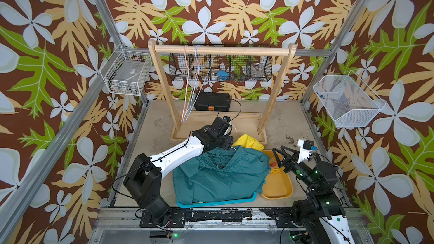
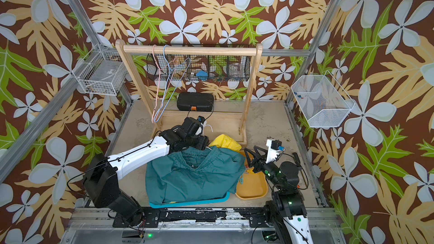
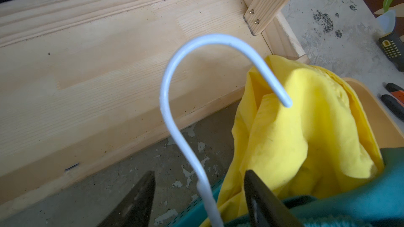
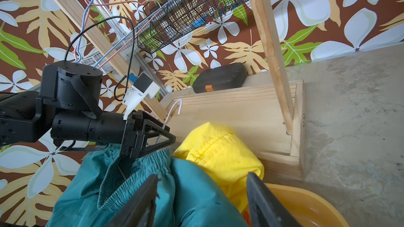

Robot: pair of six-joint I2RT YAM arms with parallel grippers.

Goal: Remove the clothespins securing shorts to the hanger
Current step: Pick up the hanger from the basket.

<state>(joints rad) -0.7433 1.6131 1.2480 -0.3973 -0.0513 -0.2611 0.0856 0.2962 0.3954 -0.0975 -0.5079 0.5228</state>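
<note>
The teal shorts (image 1: 218,177) lie heaped over a teal tray (image 1: 218,204), their waistband toward the rack. Behind them is a bunched pair of yellow shorts (image 1: 249,142). A white wire hanger (image 3: 166,97) sticks out of the pile, hook up. My left gripper (image 3: 199,172) is open, one finger on each side of the hanger's neck, with a gap on both sides. My right gripper (image 4: 202,174) is open and holds nothing, hovering over the yellow tray beside the teal shorts (image 4: 192,193). A red clothespin (image 1: 273,164) and a yellow one (image 1: 273,172) lie in that tray.
The wooden rack (image 1: 220,49) stands behind with empty pink and blue hangers (image 1: 190,85). Its base board (image 3: 109,84) lies just beyond the pile. A black case (image 1: 212,101) sits at the back. Wire baskets hang on the walls. Orange-handled pliers (image 3: 393,99) lie right of the tray.
</note>
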